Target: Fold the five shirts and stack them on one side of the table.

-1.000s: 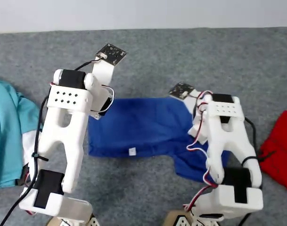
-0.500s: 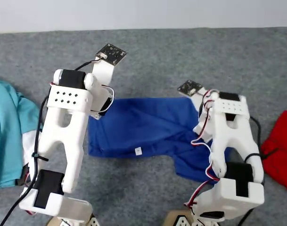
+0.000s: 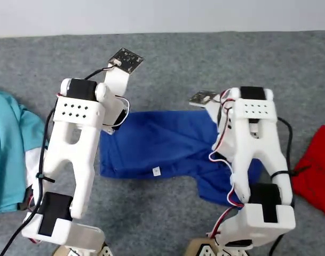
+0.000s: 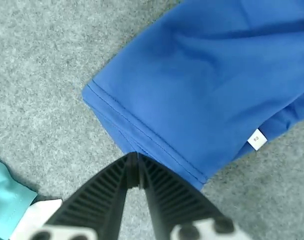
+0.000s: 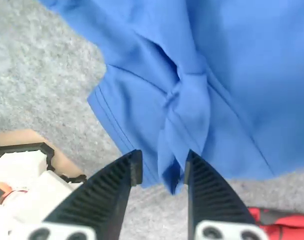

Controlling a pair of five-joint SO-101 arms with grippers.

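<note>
The blue shirt (image 3: 162,141) is lying partly spread on the grey bench (image 3: 205,64) between the two arms; the right hand (image 5: 161,167) is hanging over a rumpled part of it, its jaws standing partly apart with a bunched fold of cloth between them; the left hand (image 4: 137,165) is hanging above the shirt's stitched hem, jaws closed together; a red shirt (image 3: 314,165) is lying at the bench's right edge, a teal shirt (image 3: 5,149) at its left.
</note>
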